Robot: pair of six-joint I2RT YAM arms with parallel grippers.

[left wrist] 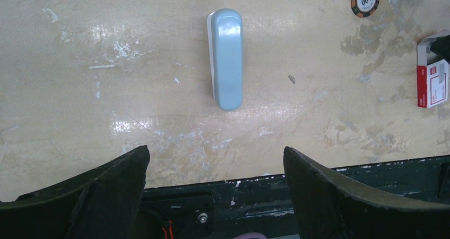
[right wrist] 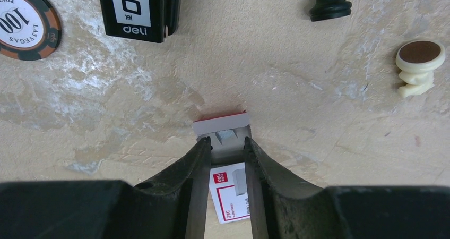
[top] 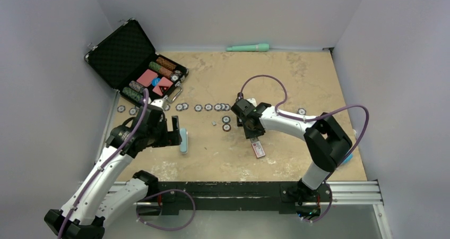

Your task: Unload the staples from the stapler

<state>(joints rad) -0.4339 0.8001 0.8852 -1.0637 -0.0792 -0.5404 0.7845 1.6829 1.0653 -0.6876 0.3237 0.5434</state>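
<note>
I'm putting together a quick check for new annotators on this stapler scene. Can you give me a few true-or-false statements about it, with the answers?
1. The left gripper is open and empty, with the pale blue bar lying ahead of it. True.
2. The right gripper holds the stapler. False: the stapler lies on the table beyond it, and the red-and-white box sits below its fingertips.
3. The poker chip case is closed. False: its lid stands open.
4. The cream-coloured lump lies apart from the black chess piece. True.
</note>
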